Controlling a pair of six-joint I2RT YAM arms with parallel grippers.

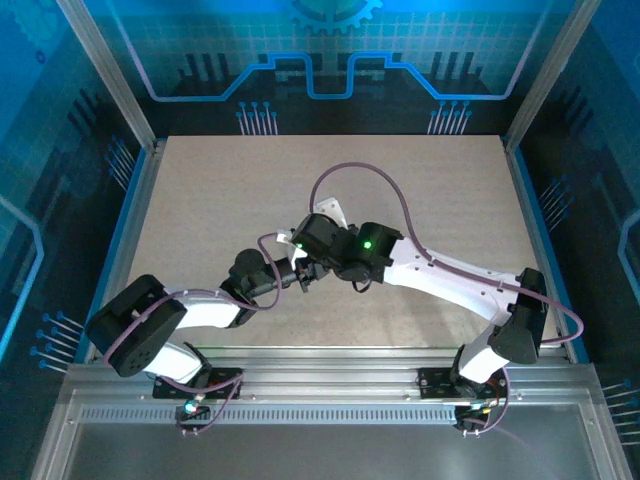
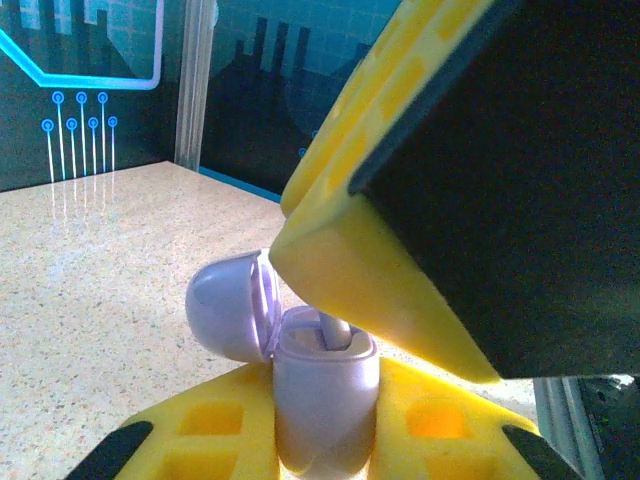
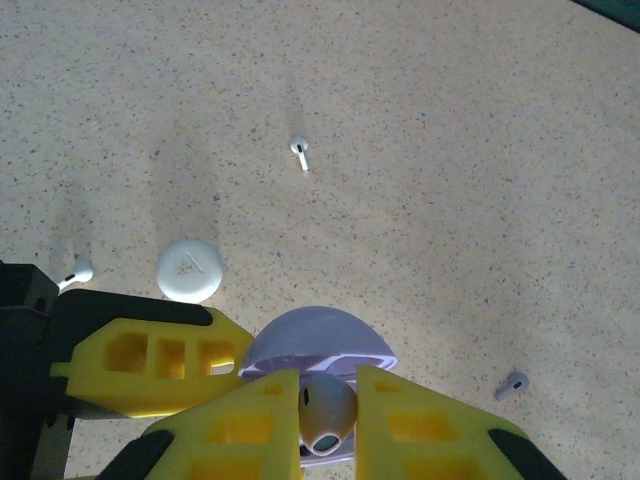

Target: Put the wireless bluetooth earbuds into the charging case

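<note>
The charging case (image 2: 325, 400) is a pale, rounded shell standing upright, and my left gripper (image 2: 325, 445) is shut on its body. Its lid (image 2: 228, 305) is flipped open to the left. My right gripper (image 3: 328, 400) is shut on one white earbud (image 3: 328, 412) directly above the case's opening. The stem (image 2: 336, 330) of that earbud reaches down into the case. In the right wrist view the open lid (image 3: 318, 340) shows just beyond the fingers. In the top view the two grippers meet mid-table, left gripper (image 1: 296, 276) and right gripper (image 1: 312, 264).
Loose on the speckled table (image 3: 450, 150) lie a white earbud (image 3: 300, 152), another earbud (image 3: 78, 270) at the left edge, a small grey bud (image 3: 515, 383) at the right, and a round white puck (image 3: 189, 270). Blue walls enclose the table (image 1: 250, 180).
</note>
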